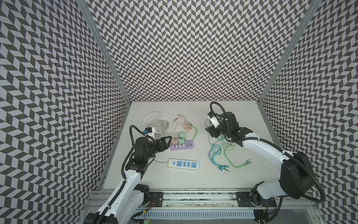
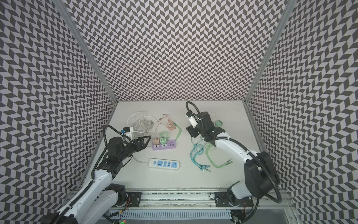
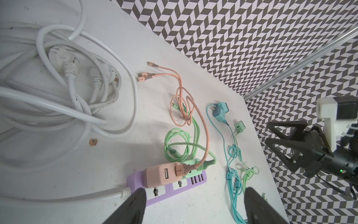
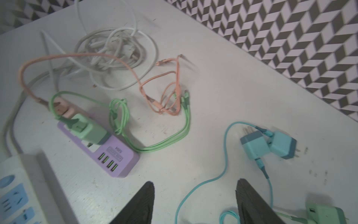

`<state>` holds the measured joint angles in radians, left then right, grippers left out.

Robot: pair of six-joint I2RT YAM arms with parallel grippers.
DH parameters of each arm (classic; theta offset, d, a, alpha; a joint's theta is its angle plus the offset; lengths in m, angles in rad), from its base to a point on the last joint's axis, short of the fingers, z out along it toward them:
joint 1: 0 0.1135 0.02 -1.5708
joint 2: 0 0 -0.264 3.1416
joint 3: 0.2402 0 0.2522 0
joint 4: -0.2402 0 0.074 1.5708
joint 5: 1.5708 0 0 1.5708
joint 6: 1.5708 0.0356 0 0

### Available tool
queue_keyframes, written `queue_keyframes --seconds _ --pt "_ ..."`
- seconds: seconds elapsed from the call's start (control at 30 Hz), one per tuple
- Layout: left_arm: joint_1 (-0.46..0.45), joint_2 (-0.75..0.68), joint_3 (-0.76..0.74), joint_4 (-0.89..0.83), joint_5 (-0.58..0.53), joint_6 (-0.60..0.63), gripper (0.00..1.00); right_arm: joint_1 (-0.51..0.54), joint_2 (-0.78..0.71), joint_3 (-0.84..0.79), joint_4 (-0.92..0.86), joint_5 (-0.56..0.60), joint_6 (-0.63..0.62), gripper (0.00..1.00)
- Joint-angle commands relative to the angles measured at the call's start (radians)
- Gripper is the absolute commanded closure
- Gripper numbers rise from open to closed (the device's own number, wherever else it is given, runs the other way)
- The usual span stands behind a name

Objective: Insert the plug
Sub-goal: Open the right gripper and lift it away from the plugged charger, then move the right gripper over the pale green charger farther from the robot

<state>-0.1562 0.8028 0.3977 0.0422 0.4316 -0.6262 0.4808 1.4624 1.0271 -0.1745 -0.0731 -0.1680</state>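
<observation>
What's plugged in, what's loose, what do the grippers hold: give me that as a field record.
purple strip: pink charger and green charger plugged in
white strip: sockets empty
loose: two teal chargers, loose green charger
left gripper: open, empty, at the purple strip
right gripper: open, empty, near the teal chargers

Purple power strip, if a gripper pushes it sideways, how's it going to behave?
The purple power strip lies flat and looks rigid, so it would probably slide rather than tip. Its thick white cord would likely resist and make it pivot. The pink charger and green charger, plugged in, would probably ride along, dragging their cables.
</observation>
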Motion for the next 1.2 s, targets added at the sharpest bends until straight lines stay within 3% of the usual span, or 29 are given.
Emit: queue_keyframes --seconds 0.0,0.3,0.57,1.17 --pt "0.004 -0.026 0.041 -0.054 0.019 0.021 0.18 -0.036 -0.014 -0.019 0.094 0.174 0.167 0.33" --pt "0.004 -0.081 0.092 -0.081 0.076 0.024 0.14 -0.142 -0.041 -0.113 0.197 0.247 0.389 0.33" --pt "0.006 -0.109 0.110 -0.115 0.094 0.043 0.14 -0.209 0.007 -0.123 0.211 0.345 0.493 0.33" --pt "0.007 -0.136 0.146 -0.123 0.124 0.038 0.14 -0.396 0.216 -0.042 0.222 0.209 0.623 0.34"
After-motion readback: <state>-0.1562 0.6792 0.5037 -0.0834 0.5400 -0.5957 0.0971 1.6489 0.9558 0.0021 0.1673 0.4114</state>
